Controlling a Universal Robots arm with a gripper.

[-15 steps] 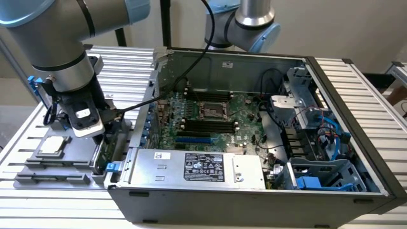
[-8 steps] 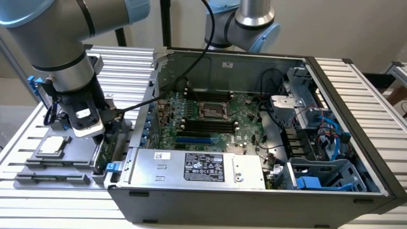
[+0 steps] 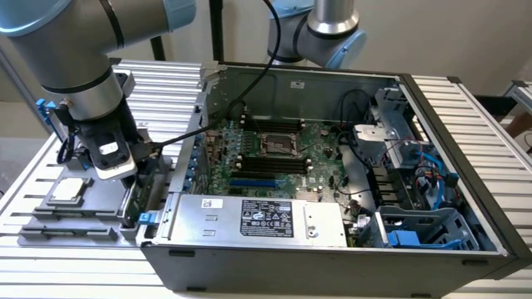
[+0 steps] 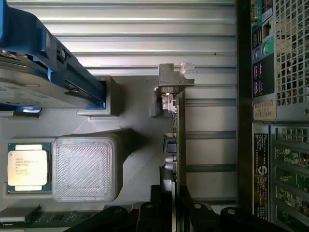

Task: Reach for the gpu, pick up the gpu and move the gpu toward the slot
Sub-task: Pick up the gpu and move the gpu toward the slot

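Note:
The gpu [image 4: 179, 140] stands on edge in a grey holder [image 4: 137, 111], a thin dark-green card with its silver bracket [image 4: 175, 77] at the far end. My gripper [image 4: 176, 195] sits over the card's near end, its two black fingers [image 4: 159, 205] pressed to either side of the card. In the exterior view the gripper [image 3: 137, 177] hangs low over the holder [image 3: 75, 218] at the exterior view's left, just outside the open computer case [image 3: 332, 255], with the gpu [image 3: 131, 200] under it. The blue slot [image 3: 253, 185] lies on the motherboard inside the case.
A square silver chip [image 4: 27, 166] rests in the holder beside a ribbed grey block [image 4: 87, 166]. A silver hard drive with blue rails [image 4: 43, 72] lies further along. The case's back wall [image 4: 244, 96] runs close beside the card. A power supply [image 3: 258, 218] fills the case's front.

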